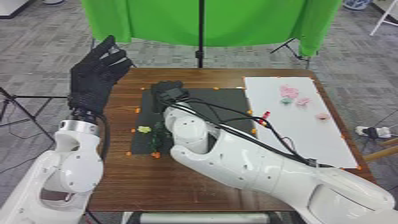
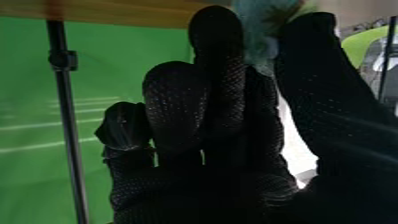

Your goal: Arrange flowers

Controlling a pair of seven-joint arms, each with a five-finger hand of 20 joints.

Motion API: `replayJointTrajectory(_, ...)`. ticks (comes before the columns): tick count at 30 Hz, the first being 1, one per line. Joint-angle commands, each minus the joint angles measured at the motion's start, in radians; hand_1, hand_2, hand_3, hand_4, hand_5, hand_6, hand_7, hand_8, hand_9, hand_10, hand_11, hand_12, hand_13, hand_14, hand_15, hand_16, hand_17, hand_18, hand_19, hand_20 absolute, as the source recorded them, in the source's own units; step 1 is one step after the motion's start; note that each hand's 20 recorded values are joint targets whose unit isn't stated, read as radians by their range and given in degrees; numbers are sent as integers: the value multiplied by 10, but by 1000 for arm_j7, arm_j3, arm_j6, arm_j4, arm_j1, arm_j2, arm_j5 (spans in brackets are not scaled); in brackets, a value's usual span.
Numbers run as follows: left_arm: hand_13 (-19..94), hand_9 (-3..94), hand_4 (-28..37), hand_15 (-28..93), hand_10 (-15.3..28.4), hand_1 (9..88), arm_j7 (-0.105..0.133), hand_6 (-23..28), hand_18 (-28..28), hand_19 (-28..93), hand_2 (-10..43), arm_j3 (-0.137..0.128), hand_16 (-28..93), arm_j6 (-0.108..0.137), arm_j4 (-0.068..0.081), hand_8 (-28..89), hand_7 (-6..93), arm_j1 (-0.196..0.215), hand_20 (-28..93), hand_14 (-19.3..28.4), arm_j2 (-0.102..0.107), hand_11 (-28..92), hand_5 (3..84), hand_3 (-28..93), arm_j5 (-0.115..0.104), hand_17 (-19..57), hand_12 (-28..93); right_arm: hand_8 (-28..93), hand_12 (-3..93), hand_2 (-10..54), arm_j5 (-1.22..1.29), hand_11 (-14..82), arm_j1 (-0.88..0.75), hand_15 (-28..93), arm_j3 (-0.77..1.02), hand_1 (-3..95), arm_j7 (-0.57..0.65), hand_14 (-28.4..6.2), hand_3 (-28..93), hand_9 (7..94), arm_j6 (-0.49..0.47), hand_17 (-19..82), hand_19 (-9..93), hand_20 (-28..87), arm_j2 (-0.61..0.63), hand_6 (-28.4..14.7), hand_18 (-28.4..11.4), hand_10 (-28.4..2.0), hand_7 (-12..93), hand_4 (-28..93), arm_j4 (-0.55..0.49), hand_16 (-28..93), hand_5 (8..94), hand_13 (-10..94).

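Wrist view: bluish flower (image 2: 257, 31) blurred; partly cut off

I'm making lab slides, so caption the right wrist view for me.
The right hand pinches a pale blue-green flower before a green backdrop.

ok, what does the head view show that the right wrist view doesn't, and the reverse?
Head view: left hand, yellow flower, pink flowers toward the right, black mat, red item.
Right wrist view: pale blue-green item pinched between thumb and a finger.
Both: right hand, green backdrop, black pole, brown table.
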Motion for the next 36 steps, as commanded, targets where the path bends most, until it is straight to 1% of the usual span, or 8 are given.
replayJointTrajectory(1, 260, 362, -255, 536, 201, 245, -14, 80, 261, 569, 98, 5, -87, -15, 10, -92, 108, 1, 126, 268, -15, 261, 389, 777, 5, -87, 110, -125, 190, -95, 0, 412, 9, 804, -2, 443, 5, -86, 676, 789, 16, 297, 932, 632, -10, 29, -217, -100, 148, -283, -1, 166, 652, 680)
replayJointTrajectory(10, 260, 363, -252, 536, 201, 248, -19, 81, 261, 569, 98, -26, -87, 2, -8, -93, 107, 47, 126, 267, -13, 261, 389, 777, 5, -87, 110, -125, 184, -95, -33, 413, -11, 805, 36, 428, -8, -88, 684, 787, 29, 298, 932, 633, -3, 29, -219, -101, 146, -283, -8, 163, 648, 679)
replayJointTrajectory(15, 261, 363, -252, 538, 200, 247, 13, 81, 261, 569, 99, -62, -87, 33, -44, -93, 107, 132, 125, 267, 6, 262, 390, 776, -9, -87, 110, -125, 182, -95, 14, 406, 5, 800, 25, 418, 5, -96, 691, 773, 61, 289, 932, 632, 27, 27, -223, -108, 147, -283, -40, 161, 645, 663)
replayJointTrajectory(20, 261, 362, -252, 537, 200, 247, 43, 81, 261, 570, 98, -77, -88, 49, -64, -92, 108, 175, 125, 267, 19, 262, 389, 776, -22, -87, 109, -126, 163, -95, 51, 362, -8, 780, 61, 360, -80, -121, 747, 707, 48, 222, 910, 580, 45, 22, -227, -129, 151, -283, -63, 136, 605, 589)
replayJointTrajectory(23, 261, 362, -252, 537, 199, 247, 41, 81, 261, 570, 98, -74, -88, 48, -64, -93, 108, 169, 125, 267, 20, 262, 389, 776, -21, -88, 109, -127, 149, -94, 19, 309, -65, 766, 150, 297, -206, -139, 788, 630, -40, 152, 860, 574, 26, 17, -224, -153, 153, -283, -68, 109, 550, 511)
replayJointTrajectory(28, 261, 362, -252, 537, 199, 247, 36, 82, 261, 569, 98, -56, -88, 32, -57, -92, 107, 133, 124, 267, 22, 264, 389, 775, -12, -87, 110, -120, 156, 17, -90, 296, -104, 809, 205, 185, -294, -187, 834, 483, -189, 67, 812, 613, -9, 22, -230, -193, 141, -281, -81, 82, 432, 371)
replayJointTrajectory(31, 261, 362, -252, 537, 201, 247, 24, 81, 261, 569, 98, -42, -88, 23, -44, -93, 108, 93, 124, 267, 18, 264, 389, 776, -4, -87, 110, -107, 181, 72, -100, 512, -87, 924, 197, 119, -284, -220, 827, 381, -251, 41, 797, 655, -23, 36, -229, -235, 120, -272, -79, 115, 360, 331)
replayJointTrajectory(36, 261, 363, -251, 536, 201, 249, 19, 82, 261, 570, 97, -23, -87, 10, -32, -92, 109, 51, 123, 267, 18, 264, 390, 777, 3, -87, 110, -97, 210, 111, -107, 637, -51, 932, 166, 67, -248, -251, 816, 322, -312, 26, 798, 680, -41, 48, -231, -269, 103, -259, -59, 288, 302, 300)
